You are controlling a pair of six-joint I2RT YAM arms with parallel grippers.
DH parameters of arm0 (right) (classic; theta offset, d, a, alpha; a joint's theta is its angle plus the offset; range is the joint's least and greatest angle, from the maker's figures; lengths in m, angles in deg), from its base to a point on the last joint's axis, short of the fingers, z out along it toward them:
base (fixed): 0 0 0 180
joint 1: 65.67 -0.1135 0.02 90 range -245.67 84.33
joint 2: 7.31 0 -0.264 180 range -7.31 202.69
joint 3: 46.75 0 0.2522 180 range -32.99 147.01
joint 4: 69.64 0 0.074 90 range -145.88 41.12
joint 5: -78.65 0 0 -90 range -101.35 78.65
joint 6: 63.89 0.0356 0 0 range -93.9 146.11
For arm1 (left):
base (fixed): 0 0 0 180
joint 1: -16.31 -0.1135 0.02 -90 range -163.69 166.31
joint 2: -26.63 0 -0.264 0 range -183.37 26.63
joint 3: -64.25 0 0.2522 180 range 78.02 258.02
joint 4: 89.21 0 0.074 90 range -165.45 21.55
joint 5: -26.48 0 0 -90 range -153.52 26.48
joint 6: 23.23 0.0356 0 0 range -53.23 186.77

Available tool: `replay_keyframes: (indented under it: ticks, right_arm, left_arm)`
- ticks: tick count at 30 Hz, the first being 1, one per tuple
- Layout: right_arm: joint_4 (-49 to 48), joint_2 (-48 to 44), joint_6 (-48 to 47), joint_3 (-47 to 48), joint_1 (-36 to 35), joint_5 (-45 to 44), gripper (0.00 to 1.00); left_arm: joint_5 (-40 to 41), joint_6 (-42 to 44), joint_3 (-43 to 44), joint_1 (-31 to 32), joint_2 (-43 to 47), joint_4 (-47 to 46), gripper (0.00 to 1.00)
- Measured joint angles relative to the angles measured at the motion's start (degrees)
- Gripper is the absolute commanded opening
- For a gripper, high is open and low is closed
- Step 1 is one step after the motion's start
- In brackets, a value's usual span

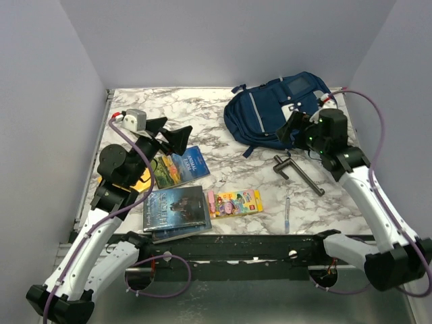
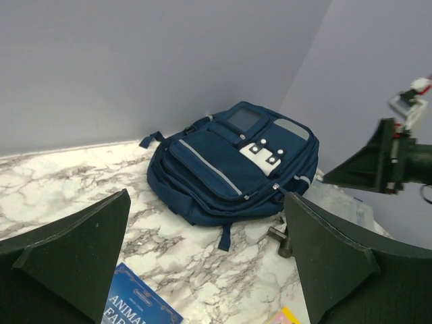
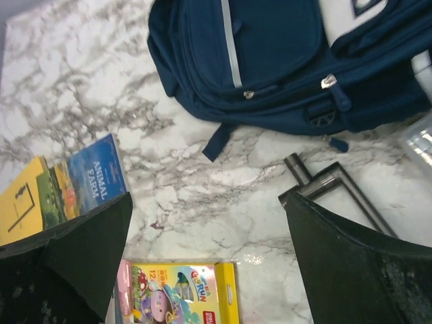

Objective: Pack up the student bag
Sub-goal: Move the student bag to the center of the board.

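The student bag point(image 1: 277, 111), a navy blue fabric backpack with grey stripes and white buckle clips, is lying flat with its front face up on the far right part of the white marble-patterned desk point(image 1: 202, 108), close to the corner where the back and right walls meet. One dark strap end is trailing out from its near edge onto the marble.

The left end effector point(image 1: 169, 131) is hovering over the left half of the desk, well apart from the bag and pointing toward it, its two black fingers spread wide and pinching nothing. The right end effector point(image 1: 291, 128) is hanging just above the bag's near right edge, also fully spread with nothing between its fingers (whether it is brushing the fabric cannot be told).

Near the bag's front edge a dark metal T-shaped rod point(image 1: 304, 179) is lying on the marble, and a slim pale pen point(image 1: 287, 214) is resting closer to the arms. A yellow and pink crayon box point(image 1: 234, 202) is sitting near the middle of the near edge. To its left a dark-covered book point(image 1: 175, 206) is lying on another book, and a blue paperback titled Animal Farm point(image 1: 187, 165) is lying just behind it, under the left arm.
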Motion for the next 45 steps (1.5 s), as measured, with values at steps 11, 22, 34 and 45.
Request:
replay_keyframes:
  ticks: [11, 22, 34, 45]
  right_arm:
    - [-10.27, 16.15, 3.82, -4.33, 0.0, 10.78, 0.99]
    - [-10.01, 13.81, 1.64, -4.31, 0.11, 4.13, 1.0]
    - [-8.35, 3.65, -0.87, -4.28, 0.68, -8.48, 1.0]
    - [-6.99, 4.24, -0.98, -3.98, 0.81, -10.99, 1.0]
  left_arm:
    - [-5.44, -6.73, 7.08, 0.92, -18.86, 2.8, 0.98]
    - [-7.63, -31.65, 30.73, 0.92, -59.23, 10.51, 0.98]
    - [3.69, -50.45, 50.38, 4.76, -82.51, 21.2, 0.99]
    - [7.3, -51.12, 61.42, 6.25, -90.9, 24.92, 0.04]
